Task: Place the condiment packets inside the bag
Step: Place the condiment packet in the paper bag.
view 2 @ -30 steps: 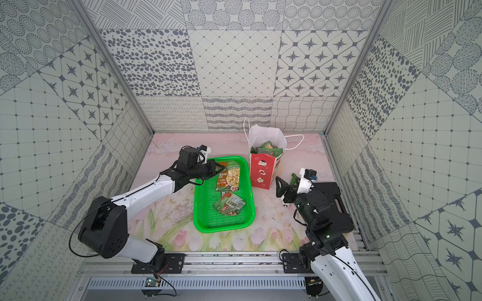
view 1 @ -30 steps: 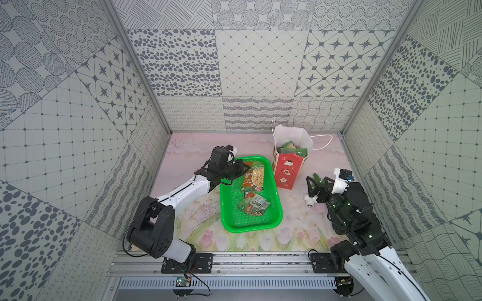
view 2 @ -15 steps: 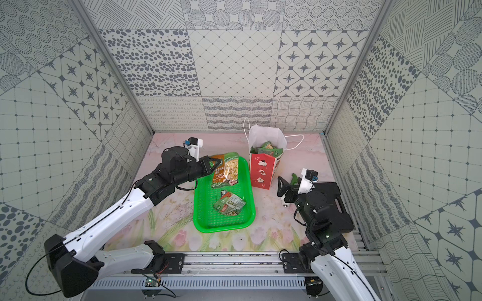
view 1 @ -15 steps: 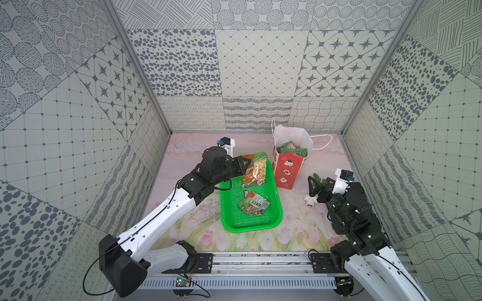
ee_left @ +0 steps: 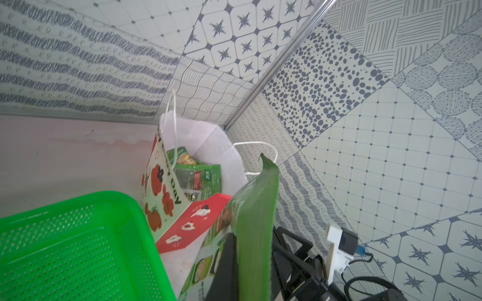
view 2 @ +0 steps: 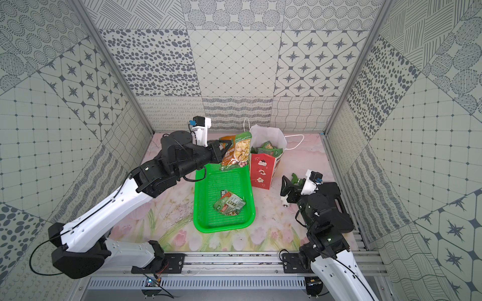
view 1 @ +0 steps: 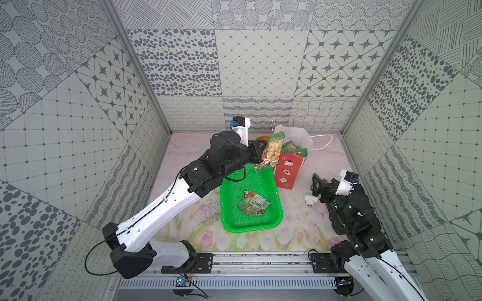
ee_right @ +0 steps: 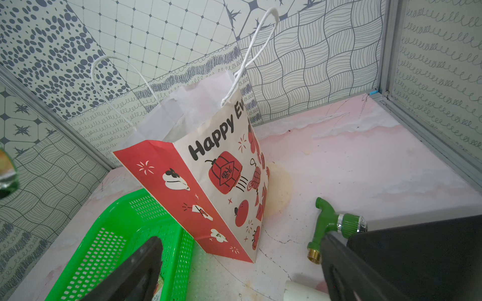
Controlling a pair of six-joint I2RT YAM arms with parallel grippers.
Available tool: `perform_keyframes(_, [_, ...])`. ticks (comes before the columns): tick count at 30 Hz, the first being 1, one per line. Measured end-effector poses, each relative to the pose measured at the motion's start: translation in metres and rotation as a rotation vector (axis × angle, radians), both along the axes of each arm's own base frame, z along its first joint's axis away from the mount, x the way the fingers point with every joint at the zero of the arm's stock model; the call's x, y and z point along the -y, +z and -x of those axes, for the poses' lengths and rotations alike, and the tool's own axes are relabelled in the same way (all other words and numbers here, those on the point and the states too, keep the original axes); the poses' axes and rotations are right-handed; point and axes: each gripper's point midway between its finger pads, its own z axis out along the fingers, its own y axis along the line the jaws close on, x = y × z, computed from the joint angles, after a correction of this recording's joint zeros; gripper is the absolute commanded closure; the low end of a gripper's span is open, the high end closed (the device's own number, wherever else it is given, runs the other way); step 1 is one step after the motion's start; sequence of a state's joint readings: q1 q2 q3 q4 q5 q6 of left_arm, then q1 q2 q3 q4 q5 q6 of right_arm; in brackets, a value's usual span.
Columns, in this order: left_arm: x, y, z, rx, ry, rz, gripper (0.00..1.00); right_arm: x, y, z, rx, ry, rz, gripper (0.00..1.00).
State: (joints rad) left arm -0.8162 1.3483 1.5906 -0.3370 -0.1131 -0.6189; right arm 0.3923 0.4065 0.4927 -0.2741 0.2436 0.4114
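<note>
As left tool (view 1: 260, 152) rose, packet (view 1: 274, 149) — nearer bag (view 1: 287, 173)

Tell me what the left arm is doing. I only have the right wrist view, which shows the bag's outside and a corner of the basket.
Observer: The left gripper is shut on a condiment packet, held in the air beside the bag and not yet inside it.
Operator: Is anything inside the bag?
Observer: Yes, green packets show in its open top.
Operator: Are there any packets to fetch from the basket?
Observer: Yes, one loose packet lies in the middle of the basket.
</note>
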Motion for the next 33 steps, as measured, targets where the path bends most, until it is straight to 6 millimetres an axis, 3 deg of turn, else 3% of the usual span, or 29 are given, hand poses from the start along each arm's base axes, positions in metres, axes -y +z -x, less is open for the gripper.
perform_keyframes(3, [0.014,0.014,-0.009,0.046,0.004,-0.018,1.0,0.001,-0.001,0.0,-0.003,-0.007,0.002,0.03])
perform_keyframes(11, [0.055,0.013,-0.047,0.115,0.023,-0.089,1.0,0.002,-0.003,0.001,-0.011,-0.012,0.007,0.03])
perform_keyframes(19, [0.097,-0.015,-0.094,0.161,0.046,-0.199,1.0,0.003,-0.005,0.001,-0.018,-0.012,0.009,0.03])
perform_keyframes(33, [0.136,-0.059,-0.127,0.155,0.017,-0.313,1.0,0.003,-0.005,0.001,-0.018,-0.012,0.007,0.03])
